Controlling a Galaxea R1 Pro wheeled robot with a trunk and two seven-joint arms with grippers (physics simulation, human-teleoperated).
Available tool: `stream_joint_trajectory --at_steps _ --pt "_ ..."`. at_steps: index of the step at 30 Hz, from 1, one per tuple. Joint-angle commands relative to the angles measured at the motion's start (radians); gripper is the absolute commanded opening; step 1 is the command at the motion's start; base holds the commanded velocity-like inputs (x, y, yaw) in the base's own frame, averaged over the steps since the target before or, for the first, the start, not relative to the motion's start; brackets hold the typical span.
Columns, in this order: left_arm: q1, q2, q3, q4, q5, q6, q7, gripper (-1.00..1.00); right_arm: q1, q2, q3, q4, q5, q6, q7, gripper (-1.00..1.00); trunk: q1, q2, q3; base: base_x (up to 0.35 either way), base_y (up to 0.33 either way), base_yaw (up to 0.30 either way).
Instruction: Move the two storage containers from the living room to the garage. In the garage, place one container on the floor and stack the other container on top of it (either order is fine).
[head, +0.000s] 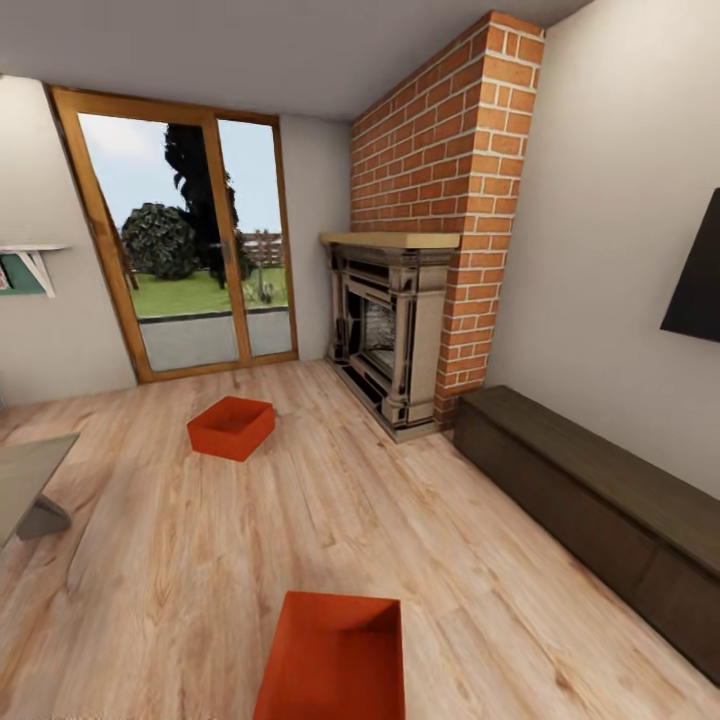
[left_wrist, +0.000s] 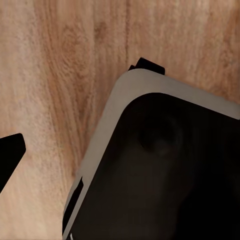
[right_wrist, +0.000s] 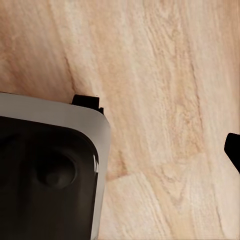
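Observation:
Two orange-red open-top storage containers lie on the light wood plank floor of the living room. The near container (head: 335, 655) is at the bottom of the head view, just in front of me and partly cut off. The far container (head: 231, 427) sits further in, towards the glass doors. Both are empty. In the left wrist view one black fingertip (left_wrist: 10, 152) shows at the picture's edge, over bare planks. A black fingertip (right_wrist: 233, 150) shows likewise in the right wrist view. Nothing is between the fingers of either gripper.
A red brick fireplace (head: 395, 330) stands ahead on the right, with a long low dark bench (head: 600, 500) along the right wall under a black TV (head: 700, 275). Glass doors (head: 190, 260) are at the back left. A grey table corner (head: 30, 480) juts in at left. My grey-rimmed base (left_wrist: 165, 170) shows beside each wrist.

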Motion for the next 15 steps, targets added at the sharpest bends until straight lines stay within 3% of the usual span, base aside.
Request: stream_joint_trajectory --at_steps 1,7,15 --pt "0.000 0.000 0.007 -0.001 0.000 0.004 0.000 1.00 -0.001 0.000 0.008 0.003 -0.007 -0.005 -0.001 1.00 0.000 -0.001 -0.001 0.005 -0.003 0.176" --pt "0.000 0.000 0.007 -0.002 0.000 0.004 0.000 1.00 -0.001 -0.001 0.003 0.003 -0.009 -0.006 -0.001 1.00 0.000 -0.001 -0.001 0.002 -0.001 0.181" --pt "0.000 -0.001 0.005 -0.004 -0.001 0.004 0.000 1.00 -0.001 -0.001 0.002 0.003 -0.009 -0.005 -0.001 1.00 0.000 -0.001 -0.001 0.064 0.075 0.020"
